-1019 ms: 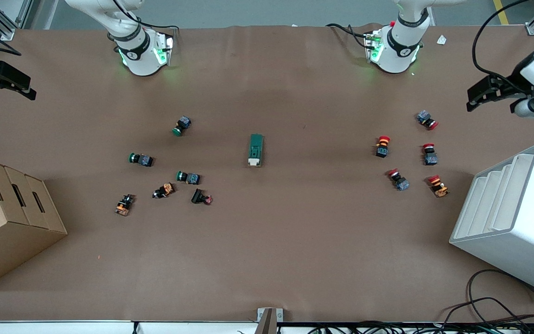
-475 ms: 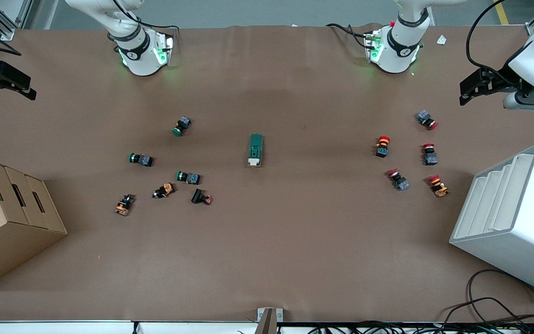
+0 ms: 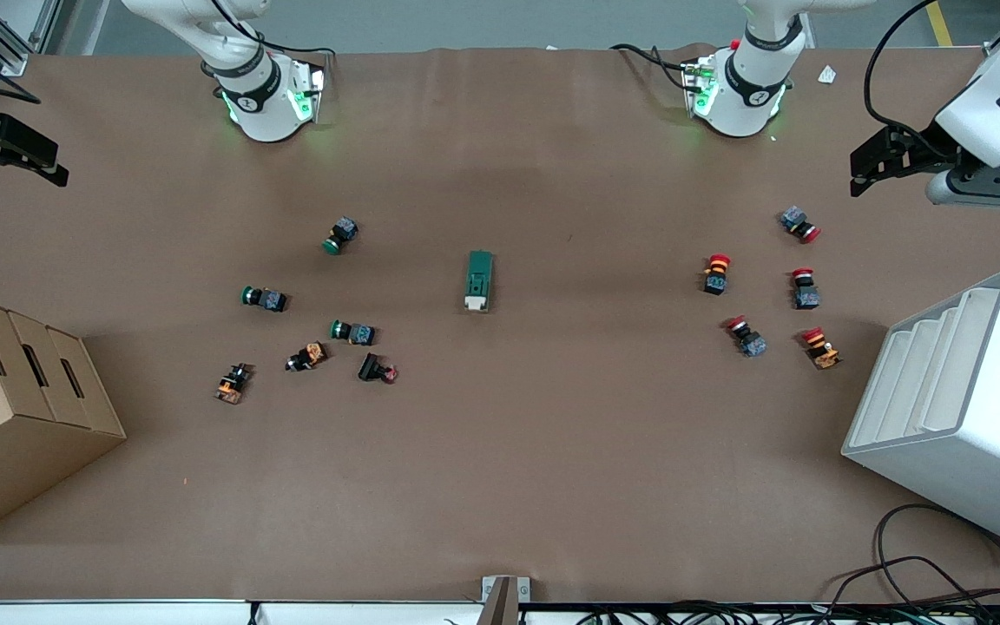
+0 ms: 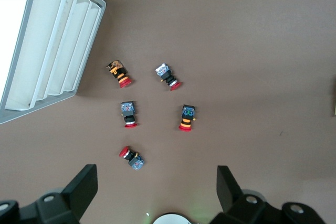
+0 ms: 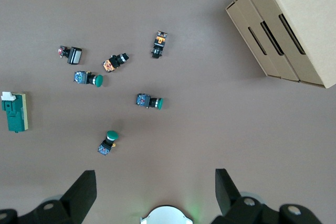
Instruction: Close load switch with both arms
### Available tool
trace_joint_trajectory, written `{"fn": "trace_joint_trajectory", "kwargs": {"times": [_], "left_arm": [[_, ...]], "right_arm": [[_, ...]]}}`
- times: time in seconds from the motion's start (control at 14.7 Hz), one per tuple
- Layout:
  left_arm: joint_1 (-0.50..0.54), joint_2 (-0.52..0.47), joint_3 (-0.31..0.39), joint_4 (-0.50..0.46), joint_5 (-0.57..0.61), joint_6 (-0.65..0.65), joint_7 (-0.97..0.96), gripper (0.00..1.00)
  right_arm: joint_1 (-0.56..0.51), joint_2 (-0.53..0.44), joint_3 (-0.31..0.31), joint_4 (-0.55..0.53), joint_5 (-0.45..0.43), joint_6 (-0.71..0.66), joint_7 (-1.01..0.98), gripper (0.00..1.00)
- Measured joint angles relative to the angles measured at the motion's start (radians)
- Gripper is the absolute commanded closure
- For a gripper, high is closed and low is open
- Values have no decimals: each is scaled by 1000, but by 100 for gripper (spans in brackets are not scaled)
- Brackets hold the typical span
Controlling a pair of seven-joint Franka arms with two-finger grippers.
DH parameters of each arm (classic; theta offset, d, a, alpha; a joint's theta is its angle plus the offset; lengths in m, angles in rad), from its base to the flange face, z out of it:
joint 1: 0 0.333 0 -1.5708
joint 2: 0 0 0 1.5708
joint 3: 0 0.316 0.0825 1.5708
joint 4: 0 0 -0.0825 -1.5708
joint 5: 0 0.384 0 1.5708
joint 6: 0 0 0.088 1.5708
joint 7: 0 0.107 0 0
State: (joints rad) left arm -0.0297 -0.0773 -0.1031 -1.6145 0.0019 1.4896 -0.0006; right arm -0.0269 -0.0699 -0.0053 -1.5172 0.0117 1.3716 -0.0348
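At mid-table in the front view, the load switch lies alone, green body with its white end nearer the camera; whether it is closed cannot be told. Left tool is raised at the left arm's end of the table, right tool at the other, both well apart from the switch.

Left wrist view: fingers spread wide over red pushbuttons.

Right wrist view: fingers likewise apart; switch at the frame's edge, ungripped.
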Motion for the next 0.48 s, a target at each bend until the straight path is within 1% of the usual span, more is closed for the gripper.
{"fn": "trace_joint_trajectory", "kwargs": {"times": [0.48], "left_arm": [[-3,2,-1,2,0,9,0,0]], "right_arm": [[0,0,0,0,1,0,-2,0]]}}
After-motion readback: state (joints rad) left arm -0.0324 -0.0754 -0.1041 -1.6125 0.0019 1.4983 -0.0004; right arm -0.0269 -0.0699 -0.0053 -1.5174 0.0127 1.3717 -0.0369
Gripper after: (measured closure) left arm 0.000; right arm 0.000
